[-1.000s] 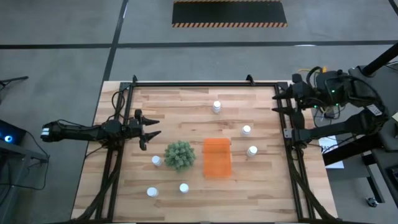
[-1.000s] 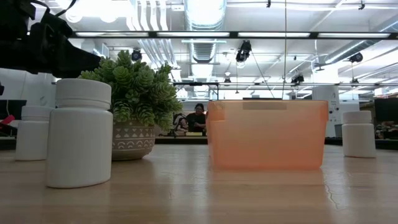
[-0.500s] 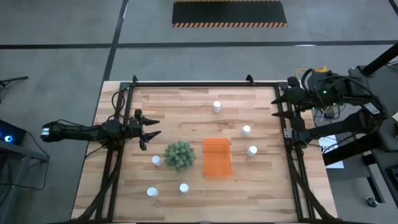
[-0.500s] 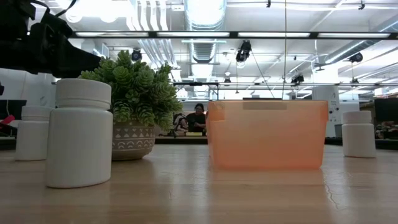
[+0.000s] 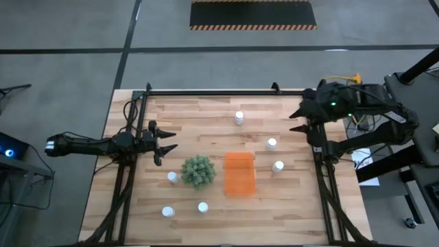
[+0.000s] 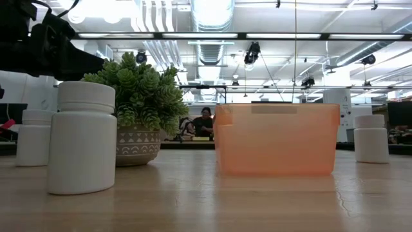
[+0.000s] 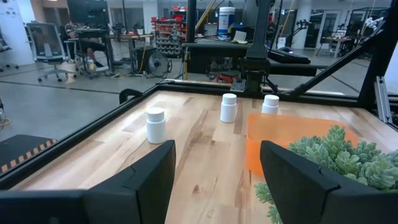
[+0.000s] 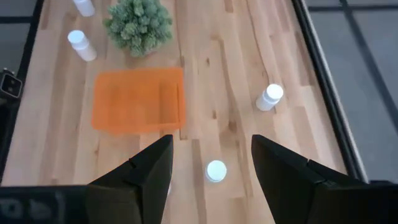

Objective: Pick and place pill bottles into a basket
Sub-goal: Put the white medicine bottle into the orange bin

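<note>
Spanning pale planks, table [image 5: 212, 113] (framed black) over grey floor [image 5: 68, 68].

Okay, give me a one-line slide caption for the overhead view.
Six pill bottles scattered around an empty orange basket and plant; left gripper and right gripper open at the table edges.

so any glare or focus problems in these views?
Low view: bright ceiling lights blow out behind the plant, and the nearest pill bottle looms large. Left wrist view: the near fingers look sharp, the basket farther off no sharper. High view: even light, faint shadows. Right wrist view: no glare on the table.
</note>
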Controlling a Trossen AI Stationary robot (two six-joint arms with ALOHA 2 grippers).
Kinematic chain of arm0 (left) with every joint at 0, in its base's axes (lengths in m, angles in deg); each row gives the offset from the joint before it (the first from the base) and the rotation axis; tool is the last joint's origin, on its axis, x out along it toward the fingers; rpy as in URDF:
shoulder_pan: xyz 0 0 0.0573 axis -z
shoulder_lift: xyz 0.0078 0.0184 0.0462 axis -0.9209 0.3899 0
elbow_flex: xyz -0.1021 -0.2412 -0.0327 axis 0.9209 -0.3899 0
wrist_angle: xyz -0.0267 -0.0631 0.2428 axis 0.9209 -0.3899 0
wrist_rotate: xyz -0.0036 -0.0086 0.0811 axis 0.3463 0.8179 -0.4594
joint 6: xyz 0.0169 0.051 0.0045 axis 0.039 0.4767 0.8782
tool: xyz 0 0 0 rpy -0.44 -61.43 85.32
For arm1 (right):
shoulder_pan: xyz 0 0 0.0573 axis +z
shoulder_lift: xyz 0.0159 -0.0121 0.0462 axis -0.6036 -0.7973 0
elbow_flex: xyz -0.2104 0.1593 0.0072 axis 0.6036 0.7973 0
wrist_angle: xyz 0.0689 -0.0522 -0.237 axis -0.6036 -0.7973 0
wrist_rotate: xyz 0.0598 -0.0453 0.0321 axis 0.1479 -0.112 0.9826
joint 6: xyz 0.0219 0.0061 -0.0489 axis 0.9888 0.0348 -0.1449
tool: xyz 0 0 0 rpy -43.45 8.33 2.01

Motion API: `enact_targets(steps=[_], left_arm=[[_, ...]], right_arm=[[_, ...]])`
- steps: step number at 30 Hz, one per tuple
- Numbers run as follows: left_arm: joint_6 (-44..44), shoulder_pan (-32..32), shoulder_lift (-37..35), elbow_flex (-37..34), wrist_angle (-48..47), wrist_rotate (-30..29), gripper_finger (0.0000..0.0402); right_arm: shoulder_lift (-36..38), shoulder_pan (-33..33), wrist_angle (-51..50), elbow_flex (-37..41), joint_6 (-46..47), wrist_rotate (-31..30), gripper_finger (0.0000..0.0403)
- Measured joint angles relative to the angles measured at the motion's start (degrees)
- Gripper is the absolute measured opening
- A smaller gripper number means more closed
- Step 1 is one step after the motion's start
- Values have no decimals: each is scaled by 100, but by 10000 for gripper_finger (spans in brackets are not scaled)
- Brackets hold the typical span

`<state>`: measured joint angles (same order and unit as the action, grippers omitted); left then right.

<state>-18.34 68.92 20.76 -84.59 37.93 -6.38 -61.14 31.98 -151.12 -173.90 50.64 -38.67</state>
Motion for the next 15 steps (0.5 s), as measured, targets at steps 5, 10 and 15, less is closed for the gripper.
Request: enact_targets(steps=[5,10,15], left_arm=[[0,1,0,0,-1,0,218],[2,0,0,0,-3,0,218],[1,0,0,0,-3,0,218]], right_arm=[[-477,1,-51,0,812,5,206],[-1108,2,-580,2,1467,274,206],[-1630,8,-1217,4,1594,515,206]])
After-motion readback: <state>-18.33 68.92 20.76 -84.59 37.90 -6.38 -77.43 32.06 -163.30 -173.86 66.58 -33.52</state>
